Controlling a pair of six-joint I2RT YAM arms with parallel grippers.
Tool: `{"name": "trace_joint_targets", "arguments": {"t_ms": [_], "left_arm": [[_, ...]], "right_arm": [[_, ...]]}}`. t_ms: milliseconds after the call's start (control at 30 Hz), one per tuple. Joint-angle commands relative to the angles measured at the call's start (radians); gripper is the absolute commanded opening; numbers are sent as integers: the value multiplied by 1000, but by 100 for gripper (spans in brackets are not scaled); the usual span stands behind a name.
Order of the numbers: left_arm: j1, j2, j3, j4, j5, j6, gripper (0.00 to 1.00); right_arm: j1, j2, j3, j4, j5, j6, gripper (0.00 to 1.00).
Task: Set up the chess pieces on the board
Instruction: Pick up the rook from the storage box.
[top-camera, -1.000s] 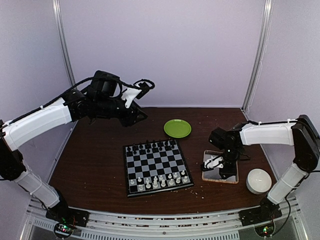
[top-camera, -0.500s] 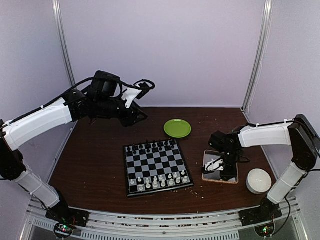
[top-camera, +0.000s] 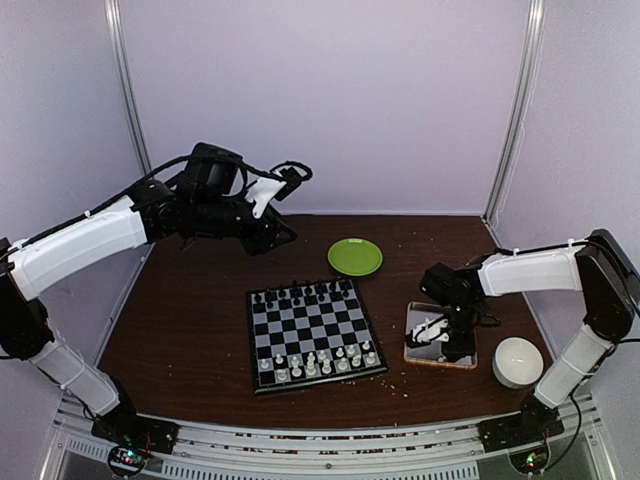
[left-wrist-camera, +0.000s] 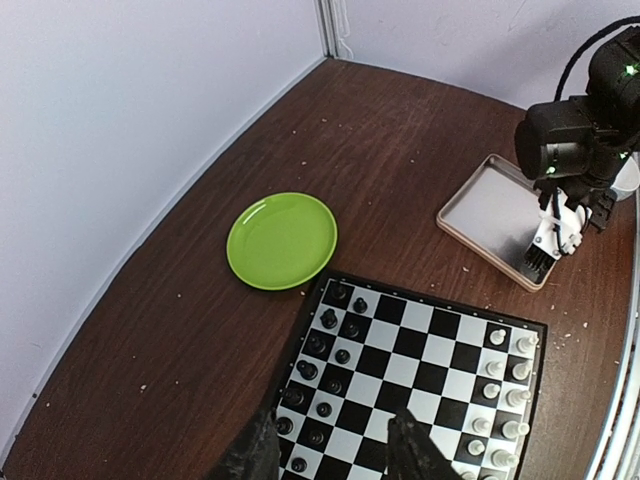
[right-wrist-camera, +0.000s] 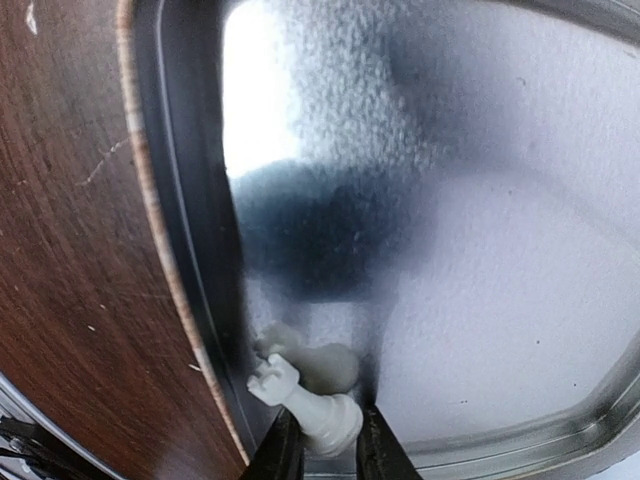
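The board (top-camera: 312, 327) lies mid-table, with white chess pieces (top-camera: 320, 362) along its near rows and black chessmen (top-camera: 300, 294) along the far rows. My right gripper (top-camera: 437, 332) reaches down into the grey metal tray (top-camera: 440, 360). In the right wrist view its fingers (right-wrist-camera: 283, 447) are shut on the base of a white rook (right-wrist-camera: 310, 405), which lies tilted by the tray's rim (right-wrist-camera: 190, 300). My left gripper (left-wrist-camera: 335, 450) hangs open and empty high above the board's (left-wrist-camera: 430, 360) far-left side.
A green plate (top-camera: 355, 257) sits behind the board. A white bowl (top-camera: 518, 361) stands right of the tray, near the right arm's base. Crumbs dot the brown table.
My right gripper has shifted a little toward the near side of the tray and sunk lower. The left arm has hardly moved.
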Motion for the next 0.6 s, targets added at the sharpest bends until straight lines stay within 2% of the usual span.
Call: {"name": "trace_joint_targets", "arguments": {"t_ms": [0,433,567], "left_arm": [[0,10,1,43,21,12,38],[-1,25,7,38,56,5,38],[0,28,8,35,61,5,39]], "right_arm": [[-24,8,8,27,-36,8,18],[-87,0,37,13,-153,33,18],[-86,-20,33,15,-131,19,23]]}}
